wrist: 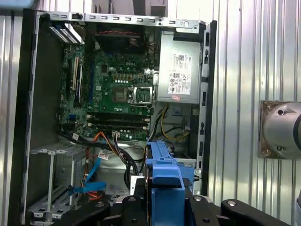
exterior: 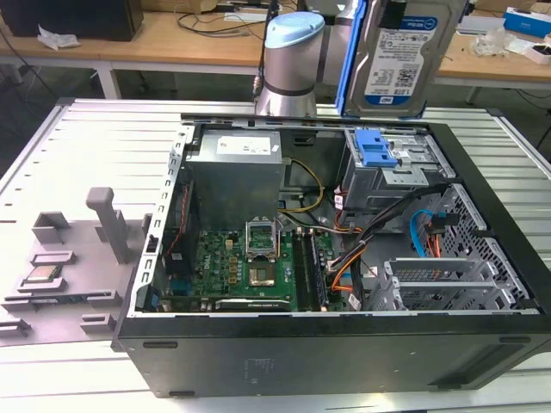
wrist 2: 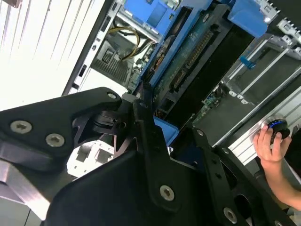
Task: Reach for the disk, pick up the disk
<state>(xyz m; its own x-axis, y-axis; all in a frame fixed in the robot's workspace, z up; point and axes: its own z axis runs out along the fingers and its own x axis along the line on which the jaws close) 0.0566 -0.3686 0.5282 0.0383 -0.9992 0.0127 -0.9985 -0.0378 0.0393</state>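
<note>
— What's lost to you on the disk?
— Its top is cut off by the exterior view's edge. In the first wrist view the gripper covers the end it clamps.
— And the hand?
— Your second wrist view cuts its arm off; it half hides a round knob.

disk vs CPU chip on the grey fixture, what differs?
Pose: the disk stands upright in the air above the case; the CPU chip lies flat on the grey fixture. Size: the disk is far larger than the CPU chip. Look: the disk has a blue frame, the CPU chip none. Both are flat and metallic.
</note>
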